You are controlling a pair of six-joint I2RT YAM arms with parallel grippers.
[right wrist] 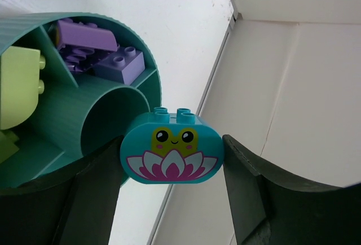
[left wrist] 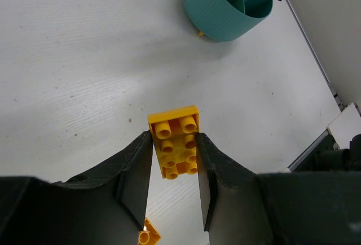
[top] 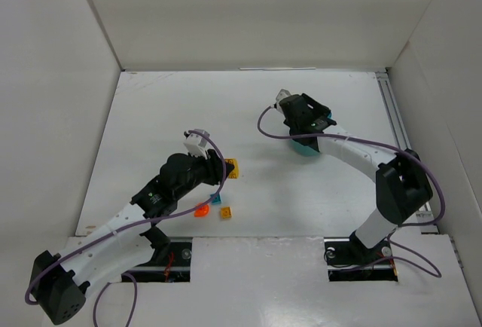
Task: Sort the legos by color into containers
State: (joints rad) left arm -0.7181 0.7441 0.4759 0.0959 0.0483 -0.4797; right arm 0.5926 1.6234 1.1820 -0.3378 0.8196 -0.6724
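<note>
White table (top: pixel 166 108) with a teal cup (left wrist: pixel 217 16) and, well apart, orange brick (top: pixel 201 209), teal brick (top: pixel 216 199), yellow brick (top: pixel 225 213)

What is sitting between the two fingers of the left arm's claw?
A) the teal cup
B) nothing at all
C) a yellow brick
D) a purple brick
C: the left wrist view shows the left gripper pinching a yellow brick by its sides. The teal cup stands apart from it, and the right gripper holds a turquoise oval brick.

Frog-faced oval brick (right wrist: pixel 172 154) by divided cup (right wrist: pixel 67 118)
</note>
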